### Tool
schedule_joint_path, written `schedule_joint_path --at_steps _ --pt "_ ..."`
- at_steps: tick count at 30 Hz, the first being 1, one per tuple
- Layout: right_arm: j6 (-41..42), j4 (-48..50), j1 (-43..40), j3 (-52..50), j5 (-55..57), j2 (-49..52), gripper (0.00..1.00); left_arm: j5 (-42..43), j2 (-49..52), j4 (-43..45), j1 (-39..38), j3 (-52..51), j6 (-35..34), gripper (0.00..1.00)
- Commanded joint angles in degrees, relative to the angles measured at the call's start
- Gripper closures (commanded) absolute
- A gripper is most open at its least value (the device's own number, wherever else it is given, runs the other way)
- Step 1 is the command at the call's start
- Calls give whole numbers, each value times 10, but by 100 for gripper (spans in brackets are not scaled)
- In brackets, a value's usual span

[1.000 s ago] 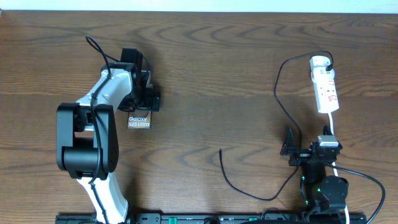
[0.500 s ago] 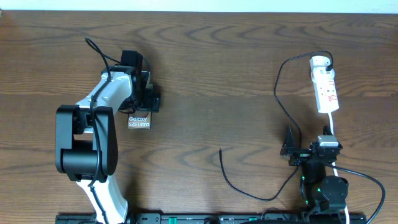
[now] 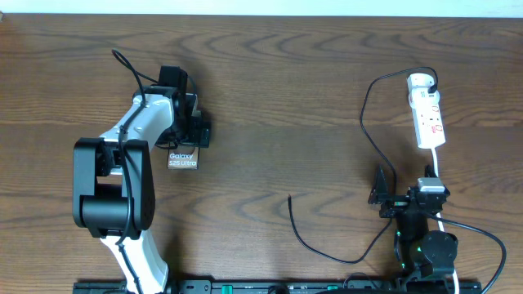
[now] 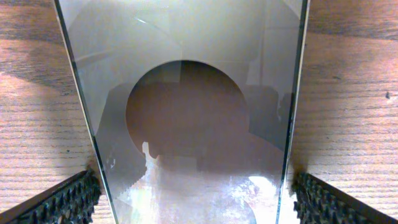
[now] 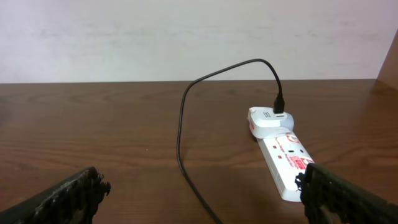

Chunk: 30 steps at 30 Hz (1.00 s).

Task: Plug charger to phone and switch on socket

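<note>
Currently, left fingers (image 4: 65,200) spread astride phone (image 4: 186,124); right fingers (image 5: 68,194) spread, empty, charger (image 5: 181,134) trailing across table (image 5: 87,124) beside socket (image 5: 285,160)

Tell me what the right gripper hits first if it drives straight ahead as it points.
Probably nothing on the table: the charger cable is low, running just ahead of the open right gripper; the socket sits farther on, slightly right. The gripper is high and points nearly level, so it would pass over the cable.

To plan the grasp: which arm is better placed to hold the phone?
Left. The left fingers, open, stand either side of the phone; the right fingers sit far off, on the socket's side.
</note>
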Motion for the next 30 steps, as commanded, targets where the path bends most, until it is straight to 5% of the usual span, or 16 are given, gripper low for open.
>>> schedule_joint_path --at_steps 1,30 --pt "-9 -2 4 0 0 -3 1 29 19 -13 0 -23 -1 2" --pt "-9 -2 4 0 0 -3 1 29 19 -5 0 -23 -1 3"
